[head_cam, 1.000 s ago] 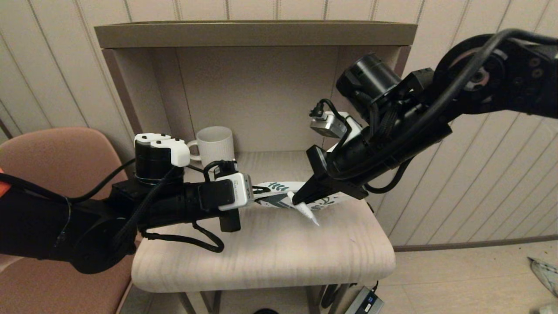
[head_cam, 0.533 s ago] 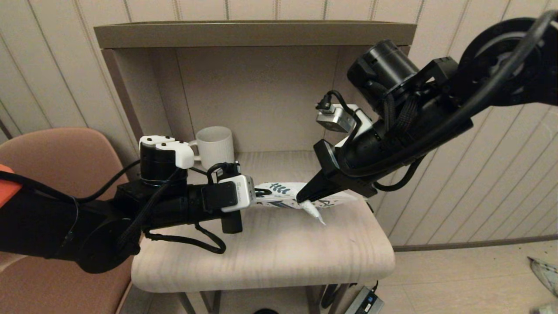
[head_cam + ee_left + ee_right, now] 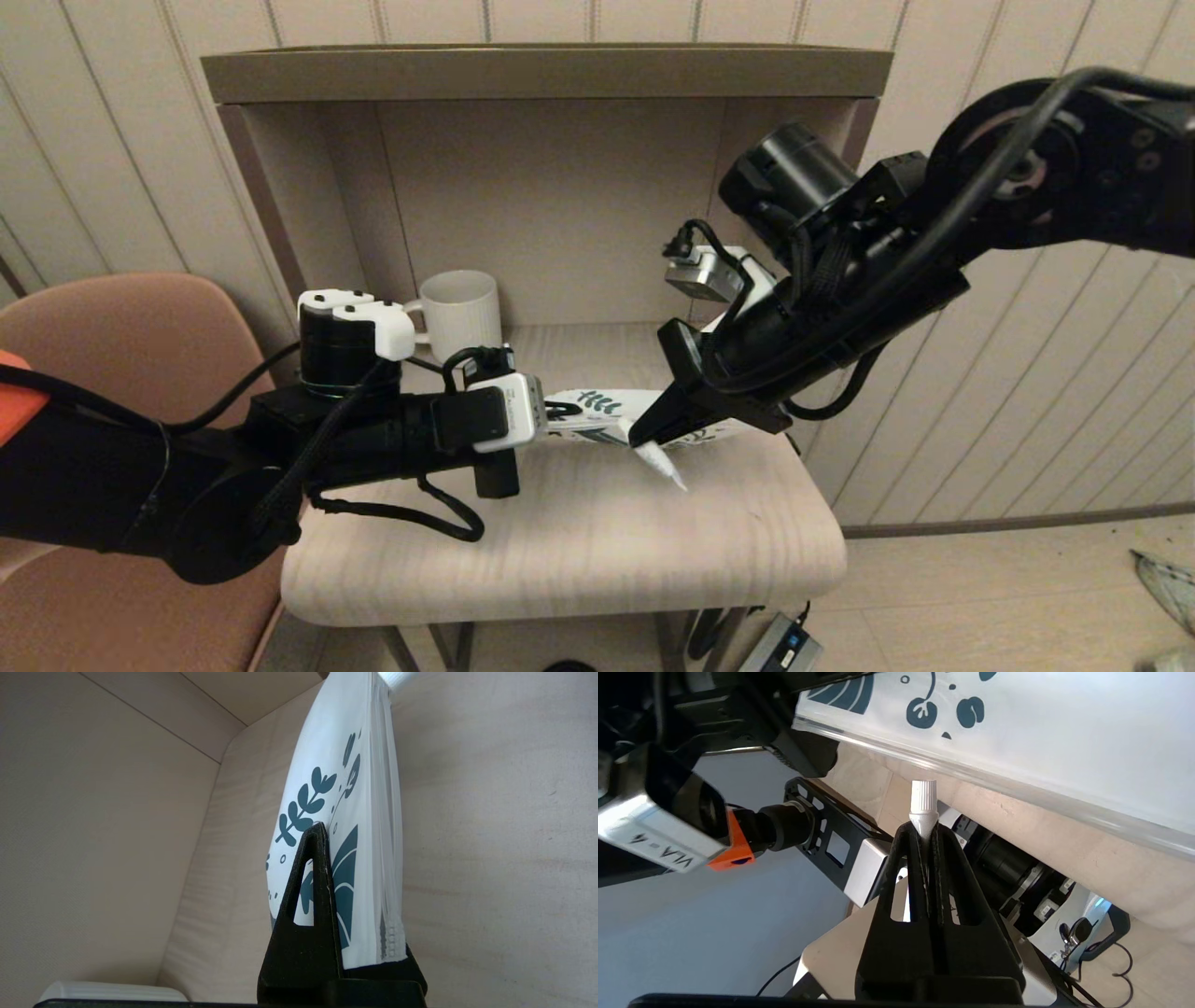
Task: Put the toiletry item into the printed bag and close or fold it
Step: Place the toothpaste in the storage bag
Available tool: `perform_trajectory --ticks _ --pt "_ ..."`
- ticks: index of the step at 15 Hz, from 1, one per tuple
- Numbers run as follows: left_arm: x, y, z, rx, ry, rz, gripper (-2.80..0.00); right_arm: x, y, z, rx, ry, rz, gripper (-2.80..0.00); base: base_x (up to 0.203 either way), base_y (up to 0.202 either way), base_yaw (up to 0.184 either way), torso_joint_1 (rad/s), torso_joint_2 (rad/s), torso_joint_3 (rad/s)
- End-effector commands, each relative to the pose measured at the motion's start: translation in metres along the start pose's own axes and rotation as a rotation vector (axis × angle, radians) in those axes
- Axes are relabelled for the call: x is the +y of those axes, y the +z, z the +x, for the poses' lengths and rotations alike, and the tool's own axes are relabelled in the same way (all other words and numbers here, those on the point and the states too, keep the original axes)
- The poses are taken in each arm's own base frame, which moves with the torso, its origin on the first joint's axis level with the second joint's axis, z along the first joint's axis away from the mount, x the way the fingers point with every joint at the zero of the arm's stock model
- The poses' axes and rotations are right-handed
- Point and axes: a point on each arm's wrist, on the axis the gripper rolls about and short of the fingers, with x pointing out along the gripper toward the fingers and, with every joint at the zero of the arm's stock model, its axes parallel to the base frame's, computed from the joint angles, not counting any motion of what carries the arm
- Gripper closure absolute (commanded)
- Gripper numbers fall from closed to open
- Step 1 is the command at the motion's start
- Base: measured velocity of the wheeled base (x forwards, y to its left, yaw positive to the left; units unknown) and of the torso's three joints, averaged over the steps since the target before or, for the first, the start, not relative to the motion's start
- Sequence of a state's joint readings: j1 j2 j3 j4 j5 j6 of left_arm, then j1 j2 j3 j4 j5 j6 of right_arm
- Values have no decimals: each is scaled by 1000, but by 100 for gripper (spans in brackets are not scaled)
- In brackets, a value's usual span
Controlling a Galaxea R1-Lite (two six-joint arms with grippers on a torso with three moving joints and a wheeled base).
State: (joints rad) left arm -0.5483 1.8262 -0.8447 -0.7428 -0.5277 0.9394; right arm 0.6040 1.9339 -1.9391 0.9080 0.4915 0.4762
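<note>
Since half a second ago the right arm has dipped again, its right gripper (image 3: 642,439) clamped on the toiletry item (image 3: 659,463) just beside the printed bag (image 3: 597,407). The left gripper (image 3: 322,830) pinches the bag's edge above the table (image 3: 579,551), and a white mug (image 3: 460,313) stands behind.

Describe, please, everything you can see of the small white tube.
The toiletry item is a tiny white tube with a ribbed, narrow cap. The shut right gripper pinches it, cap pointing at the printed bag's clear opening edge, not yet inside. In the head view its flat crimped end hangs below the fingers, above the tabletop.
</note>
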Motion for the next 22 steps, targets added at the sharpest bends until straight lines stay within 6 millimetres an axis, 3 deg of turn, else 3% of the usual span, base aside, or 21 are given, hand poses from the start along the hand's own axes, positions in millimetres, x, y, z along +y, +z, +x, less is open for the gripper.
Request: perform_trajectory --ticks 1,8,12,14,22 --pt "0 -1 0 -3 -1 6 0 -4 1 8 23 -7 15 0 0 0 0 0 0 0" --pt "-1 -1 0 -2 -4 5 0 -11 8 11 18 -6 21 0 0 0 0 0 0 0" --pt "-2 -2 2 2 -7 3 0 6 -6 -21 -30 26 -17 0 0 0 0 0 0 0" --pt "-3 -3 2 3 -8 5 0 8 -8 -24 -33 30 -21 0 0 0 0 0 0 0" --pt "-2 -2 1 -7 4 18 0 -11 5 9 19 -6 19 0 0 0 0 0 0 0"
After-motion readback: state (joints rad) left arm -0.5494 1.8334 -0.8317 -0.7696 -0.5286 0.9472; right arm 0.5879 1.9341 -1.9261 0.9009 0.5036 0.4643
